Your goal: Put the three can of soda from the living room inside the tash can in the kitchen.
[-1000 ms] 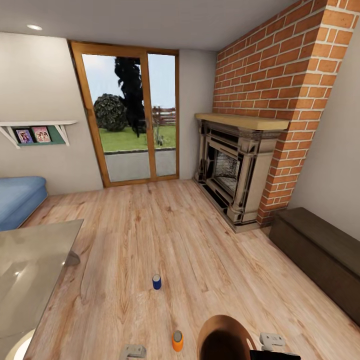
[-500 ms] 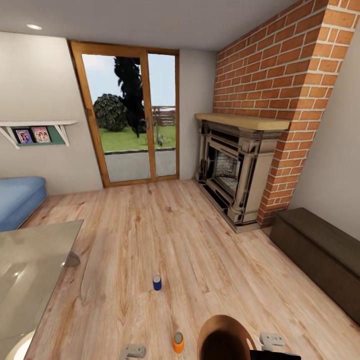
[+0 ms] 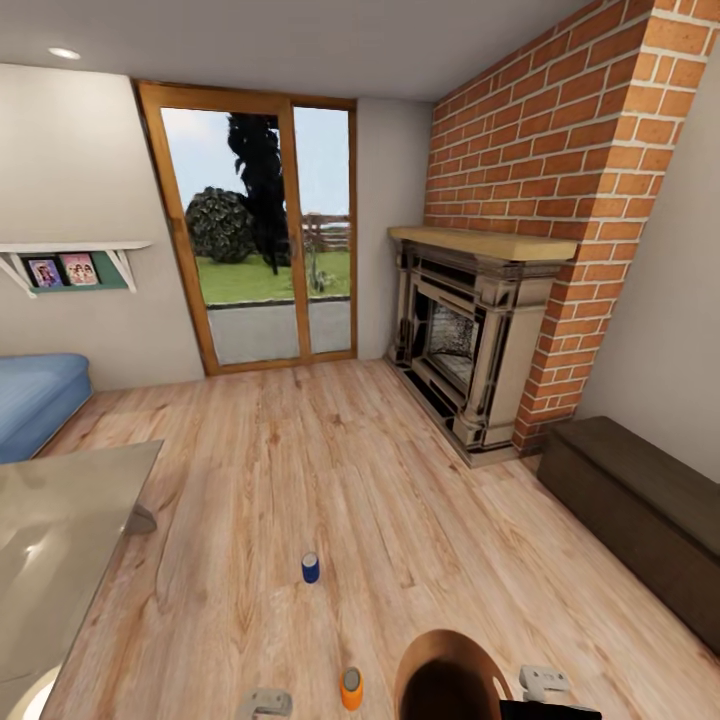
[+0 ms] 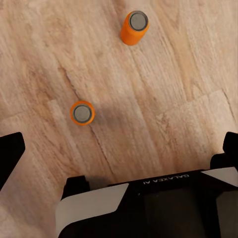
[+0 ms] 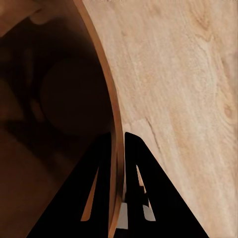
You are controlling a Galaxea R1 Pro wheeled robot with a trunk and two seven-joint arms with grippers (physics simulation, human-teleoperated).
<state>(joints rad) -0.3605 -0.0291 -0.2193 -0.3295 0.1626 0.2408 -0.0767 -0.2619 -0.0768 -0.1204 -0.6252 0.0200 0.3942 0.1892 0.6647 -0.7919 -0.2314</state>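
In the head view a dark blue can of soda (image 3: 311, 568) stands upright on the wood floor ahead of me, with an orange can of soda (image 3: 351, 688) nearer. The left wrist view looks down on two upright orange cans, one (image 4: 135, 27) farther off and one (image 4: 82, 113) closer. My left gripper (image 4: 121, 146) hangs open above the floor, holding nothing. The tash can (image 3: 425, 655), brown inside, sits at the lower edge of the head view. My right gripper (image 5: 118, 136) is shut on its rim (image 5: 111, 104).
A brick fireplace (image 3: 470, 340) stands at the right, with a dark low bench (image 3: 640, 510) beside it. Glass doors (image 3: 265, 230) are straight ahead. A glass-topped table (image 3: 60, 540) and a blue sofa (image 3: 35, 400) lie to the left.
The whole head view has shifted slightly; the cans sit a little lower and further left in the picture. Neither arm has visibly moved.
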